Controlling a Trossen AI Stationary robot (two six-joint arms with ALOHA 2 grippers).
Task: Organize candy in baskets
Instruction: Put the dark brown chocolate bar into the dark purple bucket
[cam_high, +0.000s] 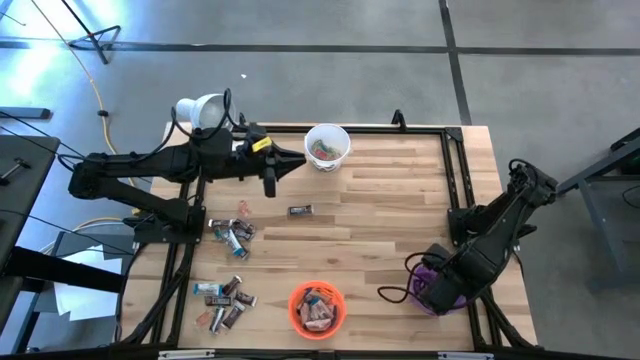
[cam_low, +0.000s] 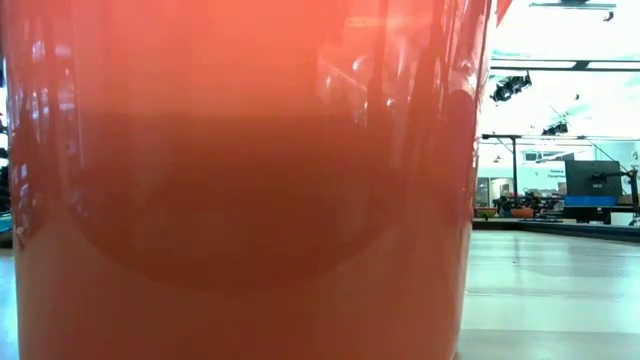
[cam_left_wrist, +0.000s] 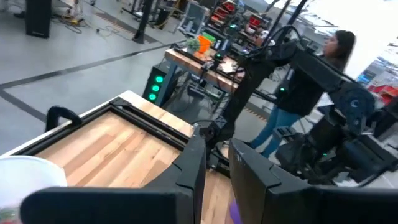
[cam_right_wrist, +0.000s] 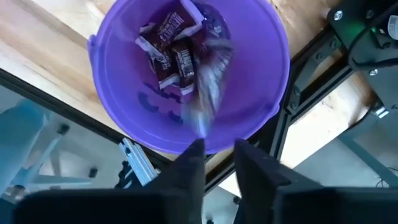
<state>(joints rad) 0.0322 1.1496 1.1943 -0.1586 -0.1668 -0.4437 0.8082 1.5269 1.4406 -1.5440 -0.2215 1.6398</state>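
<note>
we see the right gripper (cam_right_wrist: 214, 163) over the purple basket (cam_right_wrist: 118, 106), jaws slightly apart, a silvery candy (cam_right_wrist: 208, 81) blurred inside, left gripper (cam_high: 270, 180) beside the white basket (cam_high: 327, 146), jaws narrowly apart

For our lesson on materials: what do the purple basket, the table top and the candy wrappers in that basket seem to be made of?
Purple basket: probably plastic, smooth and evenly coloured, with a moulded rim.
Table top: wood, pale planks with visible grain, matt.
Candy wrappers: likely thin film or foil, dark brown with crimped silvery ends; which one is unclear.

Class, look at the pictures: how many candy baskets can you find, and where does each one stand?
3. The white basket stands at the table's far edge, by the left gripper. The orange basket is at the near edge. The purple basket sits under the right gripper.
</note>
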